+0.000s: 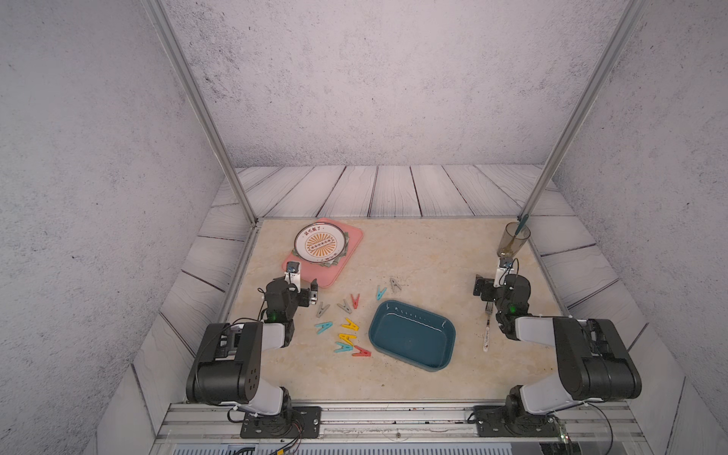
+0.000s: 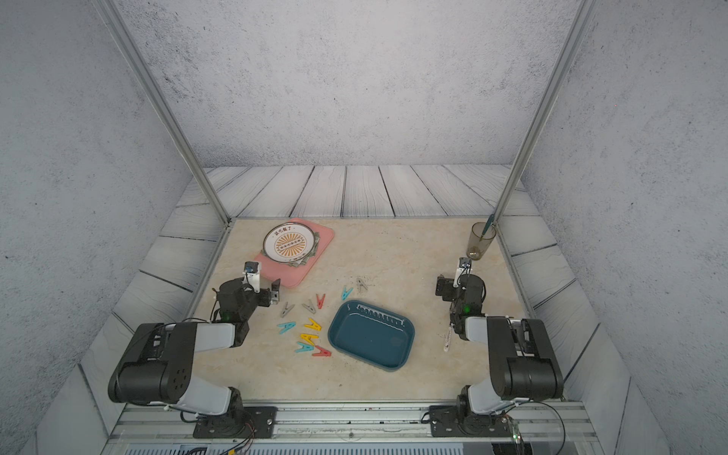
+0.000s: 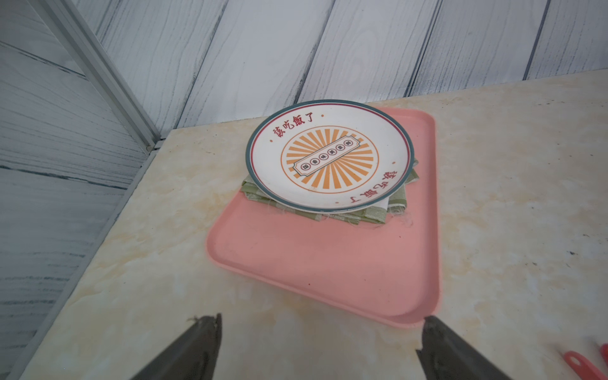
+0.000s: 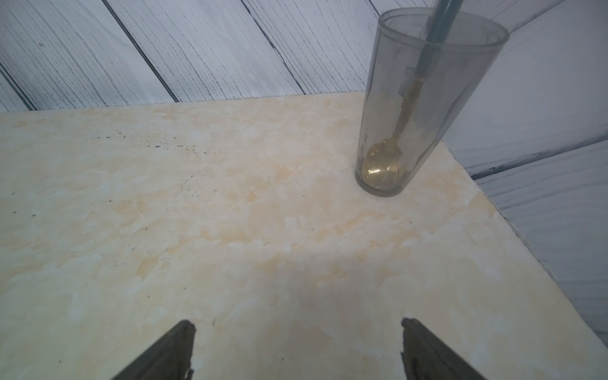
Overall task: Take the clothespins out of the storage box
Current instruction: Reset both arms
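The dark teal storage box [image 1: 409, 340] sits near the middle of the table, and nothing shows inside it in both top views. Several clothespins lie on the table to its left and behind it, among them a grey one [image 1: 322, 309], a yellow one [image 1: 350, 325], a red one [image 1: 361, 351] and a teal one [image 1: 380, 292]. My left gripper [image 3: 322, 320] is open and empty, by the near corner of the pink tray, left of the clothespins. A red clothespin [image 3: 582, 362] shows at the edge of the left wrist view. My right gripper [image 4: 297, 324] is open over bare table, right of the box.
A pink tray [image 1: 327, 275] carries a folded green cloth and a round plate [image 1: 320, 242] at the back left. A clear glass [image 1: 512, 240] with a spoon stands at the back right corner. A white-handled fork [image 1: 487, 327] lies between the box and my right arm.
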You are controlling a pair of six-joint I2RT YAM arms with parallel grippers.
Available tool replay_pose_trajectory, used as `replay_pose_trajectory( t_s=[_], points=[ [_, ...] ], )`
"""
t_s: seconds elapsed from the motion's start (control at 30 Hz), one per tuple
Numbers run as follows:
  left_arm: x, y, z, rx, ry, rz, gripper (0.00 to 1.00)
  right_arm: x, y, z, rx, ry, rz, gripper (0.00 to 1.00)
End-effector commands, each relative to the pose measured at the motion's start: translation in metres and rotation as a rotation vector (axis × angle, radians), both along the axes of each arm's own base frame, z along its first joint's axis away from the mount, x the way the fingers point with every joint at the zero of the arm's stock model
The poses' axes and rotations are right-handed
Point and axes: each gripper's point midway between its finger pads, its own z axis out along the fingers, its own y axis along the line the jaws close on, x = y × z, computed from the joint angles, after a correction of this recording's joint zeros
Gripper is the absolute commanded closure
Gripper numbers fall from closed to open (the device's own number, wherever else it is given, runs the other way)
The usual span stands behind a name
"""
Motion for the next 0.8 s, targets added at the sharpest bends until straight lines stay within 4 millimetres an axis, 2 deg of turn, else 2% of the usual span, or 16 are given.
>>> replay_pose_trajectory(
  t_s=[0.0,0.67,0.7,0.77],
  points=[
    [0.006,0.005,0.001,-0.006,0.009,0.037,0.02,0.005,0.004,0.000,-0.002,0.002,0.020,0.01],
    [0.007,0.006,0.002,-0.008,0.010,0.040,0.02,0.006,0.007,-0.001,-0.010,0.010,0.035,0.01],
    [0.008,0.007,0.002,-0.010,0.013,0.042,0.02,0.005,0.008,-0.001,-0.010,0.010,0.043,0.01],
    [0.008,0.007,0.002,-0.010,0.014,0.043,0.02,0.003,0.033,0.001,-0.009,-0.005,0.205,0.01]
  ],
)
